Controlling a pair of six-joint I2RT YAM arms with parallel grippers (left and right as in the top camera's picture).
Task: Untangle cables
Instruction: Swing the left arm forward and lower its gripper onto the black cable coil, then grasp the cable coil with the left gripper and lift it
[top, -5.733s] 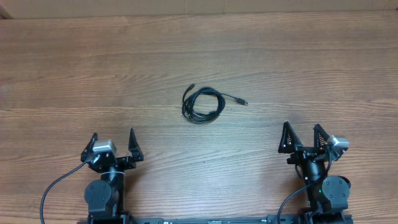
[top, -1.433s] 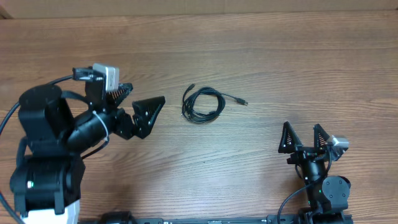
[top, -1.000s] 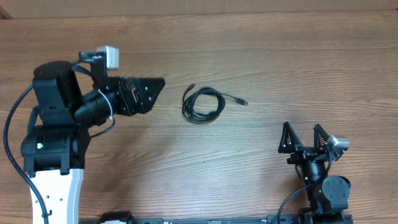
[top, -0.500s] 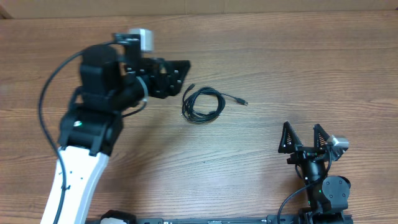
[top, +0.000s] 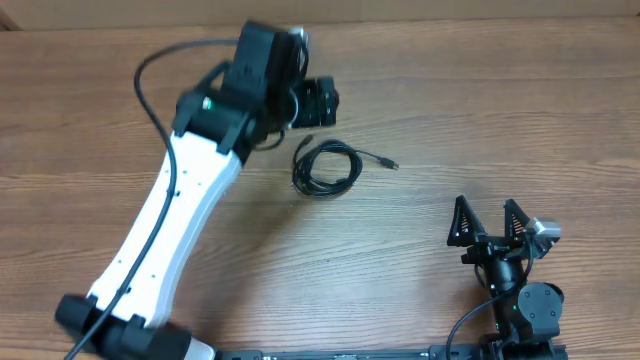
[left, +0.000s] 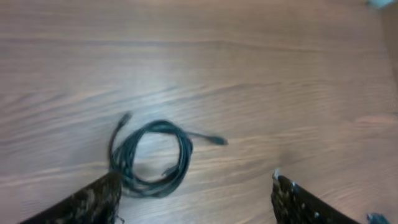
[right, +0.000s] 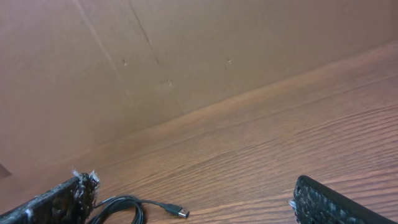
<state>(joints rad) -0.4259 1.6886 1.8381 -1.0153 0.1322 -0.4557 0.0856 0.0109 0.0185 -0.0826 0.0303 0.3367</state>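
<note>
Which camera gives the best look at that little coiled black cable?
The left wrist view: the cable appears whole and largest, with both plug ends showing, though slightly blurred. Overhead shows it whole but small. The right wrist view catches only a loop and one plug at its bottom edge.

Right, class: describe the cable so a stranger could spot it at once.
On the wooden table, look near the middle, beside the tip of the white left arm. The cable is a thin black cord coiled in a small loop, one plug end trailing right; it is about as thick as the arms' own wiring.
</note>
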